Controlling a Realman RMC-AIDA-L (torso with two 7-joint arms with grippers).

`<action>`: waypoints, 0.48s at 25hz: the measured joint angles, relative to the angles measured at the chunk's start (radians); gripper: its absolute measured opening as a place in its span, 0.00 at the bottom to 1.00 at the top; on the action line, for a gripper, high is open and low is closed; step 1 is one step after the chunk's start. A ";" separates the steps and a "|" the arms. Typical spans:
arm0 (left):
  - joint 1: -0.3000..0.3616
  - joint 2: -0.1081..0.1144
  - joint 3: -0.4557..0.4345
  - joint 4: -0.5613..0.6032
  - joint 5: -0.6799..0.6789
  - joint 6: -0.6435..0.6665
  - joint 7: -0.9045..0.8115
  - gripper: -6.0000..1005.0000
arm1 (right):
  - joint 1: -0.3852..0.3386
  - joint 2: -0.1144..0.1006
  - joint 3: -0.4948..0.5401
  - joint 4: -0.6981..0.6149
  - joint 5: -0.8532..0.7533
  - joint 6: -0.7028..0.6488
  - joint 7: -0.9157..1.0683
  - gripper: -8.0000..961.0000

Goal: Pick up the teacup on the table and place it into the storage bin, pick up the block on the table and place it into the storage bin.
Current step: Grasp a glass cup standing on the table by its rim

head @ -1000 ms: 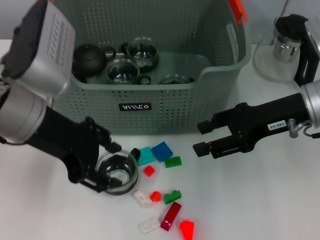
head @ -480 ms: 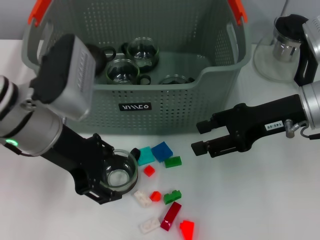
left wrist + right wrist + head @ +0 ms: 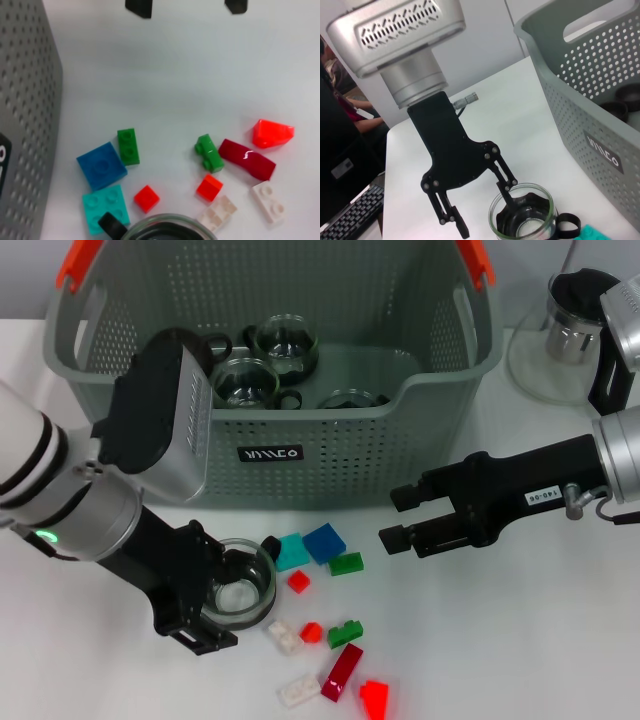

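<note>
Head view puts the storage bin (image 3: 330,455) at the far centre of the table (image 3: 520,640), its near wall facing the robot, so anything lifted from the near side has only a short trip up and over the rim. 4 dark and glass tea pieces already sit inside it.

Next in size, the left gripper (image 3: 215,605) is down at the near left, fingers spread and straddling the glass teacup (image 3: 240,585). 1 finger (image 3: 510,186) reaches inside the rim and the other (image 3: 451,220) stands outside, clear of the glass; the jaws are not closed, so I judge the cup still rests on the table.

At centre right, the right gripper (image 3: 400,518) hovers with its fingers apart, aimed leftward at the loose blocks, probably waiting its turn.

Smallest, the blue block (image 3: 323,541) lies just right of the teacup among roughly 10 scattered pieces.
</note>
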 joint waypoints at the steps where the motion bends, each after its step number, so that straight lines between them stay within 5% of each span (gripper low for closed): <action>1: 0.000 0.000 0.002 -0.006 0.002 -0.009 0.001 0.71 | 0.000 0.000 0.000 0.001 0.000 0.002 -0.001 0.75; 12: -0.002 0.000 0.031 -0.062 0.006 -0.081 0.002 0.71 | -0.006 0.001 0.000 0.004 0.000 0.007 -0.008 0.75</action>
